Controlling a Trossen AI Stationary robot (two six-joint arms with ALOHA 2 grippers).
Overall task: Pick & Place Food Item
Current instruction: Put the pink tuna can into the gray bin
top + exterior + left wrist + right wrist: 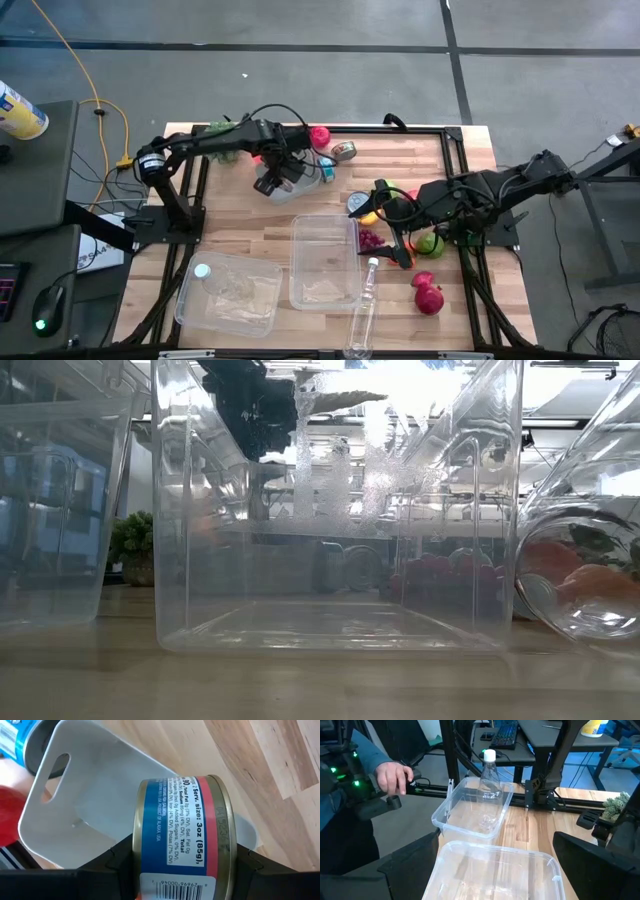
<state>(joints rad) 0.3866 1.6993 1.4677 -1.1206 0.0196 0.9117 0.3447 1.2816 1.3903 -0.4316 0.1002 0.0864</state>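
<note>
Over wooden tabletop (250, 240), left tool (182, 857) clamps can (182, 835) reading "Serv. size: 3oz (85g)"; right tool (495, 865) gapes empty.

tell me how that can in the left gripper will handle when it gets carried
The can looks rigid metal, so the left gripper shouldn't crush it. Its glossy label and curved wall may let it slip or twist between the fingers. Set down on its side, it would probably roll; on its flat end it should sit steady.

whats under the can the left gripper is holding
The left gripper holds the can above a white plastic basket standing on the wooden table. Only the part of the basket directly behind the can is hidden.
</note>
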